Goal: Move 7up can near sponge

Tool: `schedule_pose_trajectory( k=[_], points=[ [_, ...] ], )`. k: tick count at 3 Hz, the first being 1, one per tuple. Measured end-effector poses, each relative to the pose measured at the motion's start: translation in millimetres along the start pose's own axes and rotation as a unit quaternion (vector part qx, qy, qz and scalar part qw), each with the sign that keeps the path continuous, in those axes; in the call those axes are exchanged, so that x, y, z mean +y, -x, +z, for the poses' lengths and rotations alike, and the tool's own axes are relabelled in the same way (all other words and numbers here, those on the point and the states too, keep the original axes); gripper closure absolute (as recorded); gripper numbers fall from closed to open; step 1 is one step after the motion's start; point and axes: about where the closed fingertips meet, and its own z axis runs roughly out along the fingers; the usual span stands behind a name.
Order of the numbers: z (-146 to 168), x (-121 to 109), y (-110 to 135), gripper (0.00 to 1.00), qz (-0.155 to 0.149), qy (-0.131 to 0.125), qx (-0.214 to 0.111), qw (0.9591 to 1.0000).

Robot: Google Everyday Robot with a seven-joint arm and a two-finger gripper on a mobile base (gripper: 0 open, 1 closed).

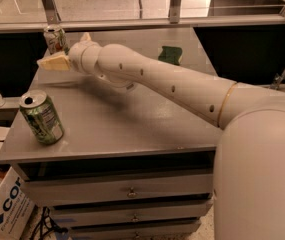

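— Two cans; where's the 7up can (56, 38)?
— Far left corner of the table (132, 129), at the back edge. Sponge (170, 54) well apart along that edge, bare top between
— Gripper (62, 48)?
— Just beside the can, fingers spread, holding nothing; arm (172, 84) stretched diagonally from the front right

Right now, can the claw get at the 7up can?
Probably yes. The claw hovers open just in front of the 7up can at the far left corner of the table, with nothing between them. The green can and the sponge sit well off that path.
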Motion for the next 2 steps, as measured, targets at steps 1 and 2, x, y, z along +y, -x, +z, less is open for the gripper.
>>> schedule_pose_trajectory(
  k=[1, 2],
  points=[
    [37.1, 6.3, -5.6, 0.0, 0.003, 0.001, 0.004, 1.0],
    [66.1, 8.9, -10.0, 0.0, 0.008, 0.004, 0.004, 1.0]
  ],
)
